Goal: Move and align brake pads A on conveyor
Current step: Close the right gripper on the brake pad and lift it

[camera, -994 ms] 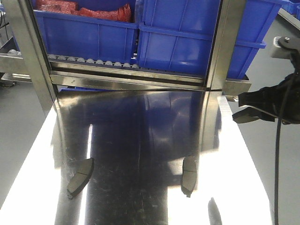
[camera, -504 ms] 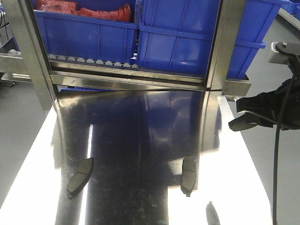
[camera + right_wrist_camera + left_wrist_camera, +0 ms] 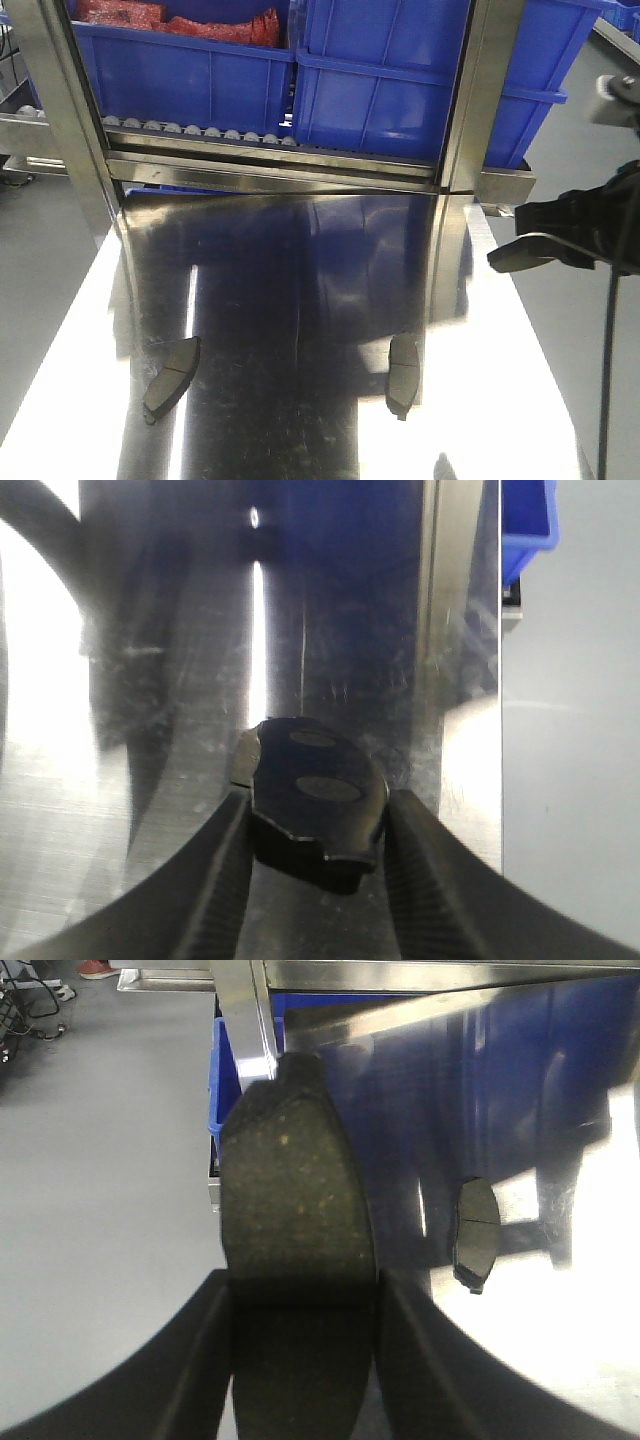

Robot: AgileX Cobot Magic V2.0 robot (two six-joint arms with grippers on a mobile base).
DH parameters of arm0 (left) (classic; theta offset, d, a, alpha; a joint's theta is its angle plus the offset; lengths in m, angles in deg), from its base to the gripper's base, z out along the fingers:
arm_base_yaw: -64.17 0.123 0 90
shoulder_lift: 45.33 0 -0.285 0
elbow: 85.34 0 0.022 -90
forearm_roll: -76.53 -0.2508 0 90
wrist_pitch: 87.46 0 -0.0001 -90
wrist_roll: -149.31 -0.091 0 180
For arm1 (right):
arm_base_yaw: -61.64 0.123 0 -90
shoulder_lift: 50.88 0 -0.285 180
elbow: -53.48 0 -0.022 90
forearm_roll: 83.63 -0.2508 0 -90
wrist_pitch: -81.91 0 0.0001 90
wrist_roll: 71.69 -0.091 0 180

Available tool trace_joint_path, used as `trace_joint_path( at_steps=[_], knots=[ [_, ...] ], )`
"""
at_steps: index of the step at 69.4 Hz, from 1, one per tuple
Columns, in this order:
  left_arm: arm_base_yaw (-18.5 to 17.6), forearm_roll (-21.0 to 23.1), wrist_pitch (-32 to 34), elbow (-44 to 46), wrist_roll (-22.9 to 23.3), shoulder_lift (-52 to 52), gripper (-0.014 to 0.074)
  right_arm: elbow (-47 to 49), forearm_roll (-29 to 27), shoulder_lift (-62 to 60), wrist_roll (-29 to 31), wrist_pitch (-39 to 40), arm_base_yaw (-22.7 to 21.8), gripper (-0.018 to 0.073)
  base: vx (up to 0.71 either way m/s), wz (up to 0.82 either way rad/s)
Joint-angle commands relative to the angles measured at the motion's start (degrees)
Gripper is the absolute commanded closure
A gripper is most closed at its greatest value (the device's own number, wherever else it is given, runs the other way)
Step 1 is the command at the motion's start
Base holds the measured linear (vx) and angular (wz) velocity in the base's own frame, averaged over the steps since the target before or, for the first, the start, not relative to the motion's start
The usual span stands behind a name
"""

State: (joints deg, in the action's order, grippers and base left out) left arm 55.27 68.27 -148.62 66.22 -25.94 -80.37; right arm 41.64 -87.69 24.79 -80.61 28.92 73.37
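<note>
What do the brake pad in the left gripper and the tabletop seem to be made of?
The brake pad in the left gripper looks like a pressed friction composite, probably: matte, dark, grainy, with pale specks. The tabletop looks like polished steel: it mirrors the blue bins and shows fine scratches.

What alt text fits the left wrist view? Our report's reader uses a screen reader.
The left gripper clamps a dark brake pad between its fingers. A second pad lies flat on the steel tabletop to the right; grey floor is at left.
</note>
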Motion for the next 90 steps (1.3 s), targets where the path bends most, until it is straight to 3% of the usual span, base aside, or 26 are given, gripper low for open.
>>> trace_joint_path(
  at_steps=[1, 16, 56, 90],
  knots=[
    [-0.23, -0.65, 4.67, 1.32, 0.29, -0.30, 0.0602, 1.74, -0.56, -3.75, 0.57, 2.67, -0.25, 0.0571, 0.00, 0.00],
    [-0.23, -0.65, 4.67, 1.32, 0.29, -0.30, 0.0602, -1.32, -1.29, -9.92, 0.75, 2.64, -0.25, 0.0571, 0.00, 0.00],
    [-0.23, -0.65, 4.67, 1.32, 0.29, -0.30, 0.0602, -21.10, -2.26, -32.66, 1.42, 10.26, -0.25, 0.0571, 0.00, 0.00],
    [-0.23, -0.65, 4.61, 1.32, 0.29, -0.30, 0.0602, -25.10, -2.49, -35.27, 1.42, 13.20, -0.25, 0.0571, 0.00, 0.00]
  ],
)
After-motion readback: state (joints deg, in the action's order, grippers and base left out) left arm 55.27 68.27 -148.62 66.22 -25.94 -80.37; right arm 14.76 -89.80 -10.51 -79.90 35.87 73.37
